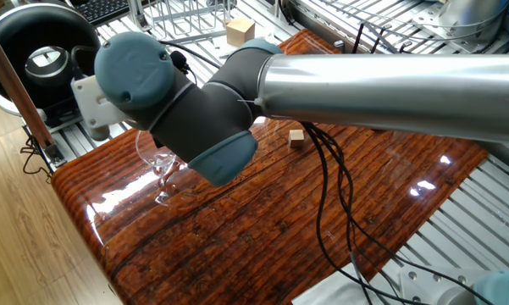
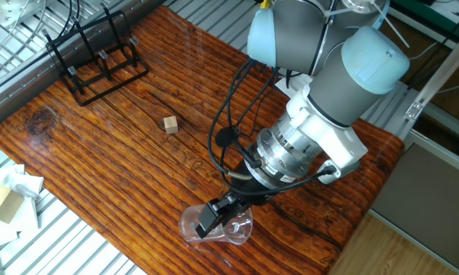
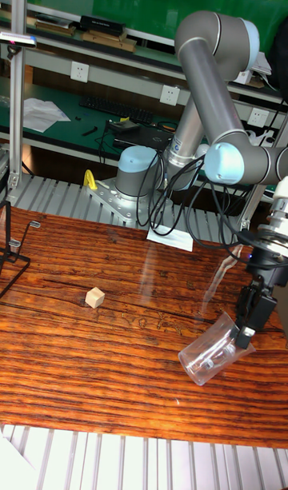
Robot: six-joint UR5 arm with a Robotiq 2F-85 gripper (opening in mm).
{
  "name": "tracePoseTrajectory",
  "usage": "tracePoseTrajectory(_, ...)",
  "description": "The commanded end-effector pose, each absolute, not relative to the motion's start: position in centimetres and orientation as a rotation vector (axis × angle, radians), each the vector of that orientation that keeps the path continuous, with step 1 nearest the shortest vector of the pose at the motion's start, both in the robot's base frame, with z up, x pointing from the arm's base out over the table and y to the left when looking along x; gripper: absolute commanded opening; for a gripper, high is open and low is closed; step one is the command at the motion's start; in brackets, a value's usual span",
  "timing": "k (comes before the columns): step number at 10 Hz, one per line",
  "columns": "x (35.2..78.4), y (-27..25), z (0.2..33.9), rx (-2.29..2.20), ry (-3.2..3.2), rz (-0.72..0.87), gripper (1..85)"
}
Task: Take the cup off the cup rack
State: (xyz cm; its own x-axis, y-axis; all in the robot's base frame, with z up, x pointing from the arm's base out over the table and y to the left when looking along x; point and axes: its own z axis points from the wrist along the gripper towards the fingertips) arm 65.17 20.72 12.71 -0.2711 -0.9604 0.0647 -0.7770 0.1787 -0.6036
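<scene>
The cup [image 3: 210,351], clear colourless glass, tilts steeply with its long axis slanting down to its closed base near the table [image 3: 96,378] edge. The gripper [image 3: 244,328] clamps its upper end, far from the cup rack [image 2: 92,57].

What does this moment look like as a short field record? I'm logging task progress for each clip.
cup: clear glass, tilted on its side, off the rack, low over the table near its edge
tool: shut on the cup's rim
cup rack: black wire, holds no cup, at the far end of the table
wooden cube: loose on the table, between rack and cup
table: glossy striped wood
task state: cup already removed from rack
</scene>
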Motion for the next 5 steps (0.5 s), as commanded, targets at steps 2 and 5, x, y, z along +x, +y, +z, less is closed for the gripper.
tracePoseTrajectory(2, 65.39, 21.34, 12.66, -1.683, 2.096, -0.750, 47.7)
tracePoseTrajectory(5, 65.35, 21.71, 12.55, -1.704, 2.080, -0.735, 47.7)
